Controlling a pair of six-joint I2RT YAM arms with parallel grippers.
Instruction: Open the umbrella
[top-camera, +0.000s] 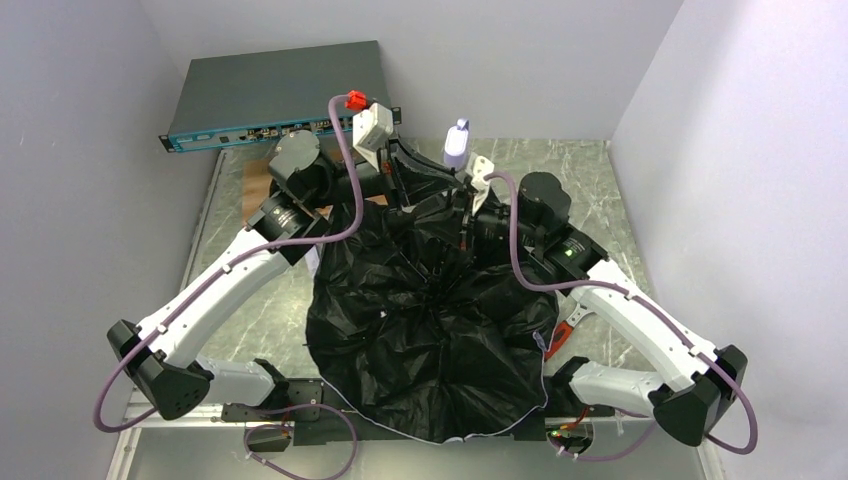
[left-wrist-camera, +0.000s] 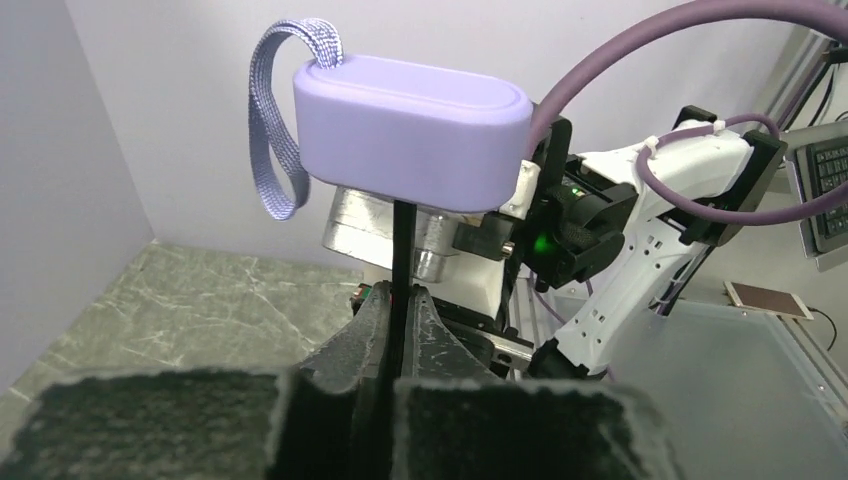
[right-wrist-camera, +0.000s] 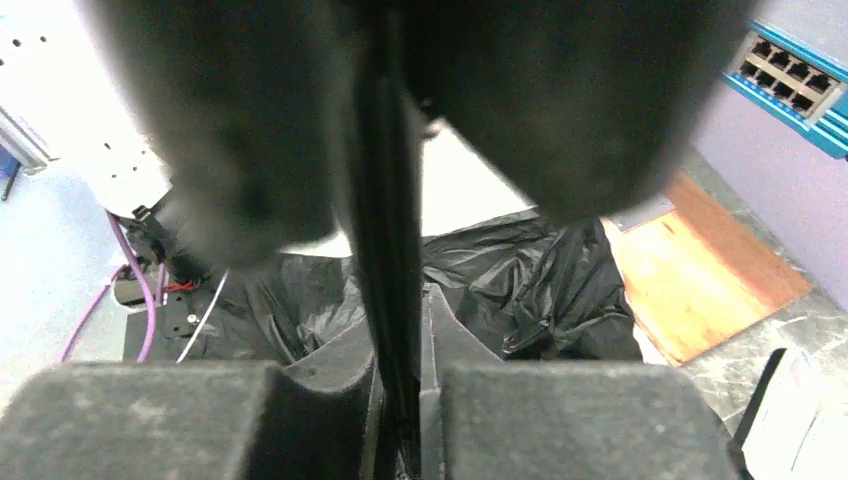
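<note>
Umbrella (top-camera: 430, 330) sprawls black side up across the near middle of the table (top-camera: 620, 190), handle (left-wrist-camera: 410, 125) toward the far edge. Left gripper (left-wrist-camera: 398, 312) pinches the shaft (left-wrist-camera: 402, 245) just under the handle, and right gripper (right-wrist-camera: 403, 345) clamps it too. Opening looks nearly done; next, likely stretching the shaft until it locks. Only the top view shows the full spread.

Lower umbrella shaft (left-wrist-camera: 402, 240) hidden in left pincer (left-wrist-camera: 400, 305), right-wrist top — blurred dark mass (right-wrist-camera: 250, 120)

Even, bright light (soft shadows); right wrist foreground badly blurred.
</note>
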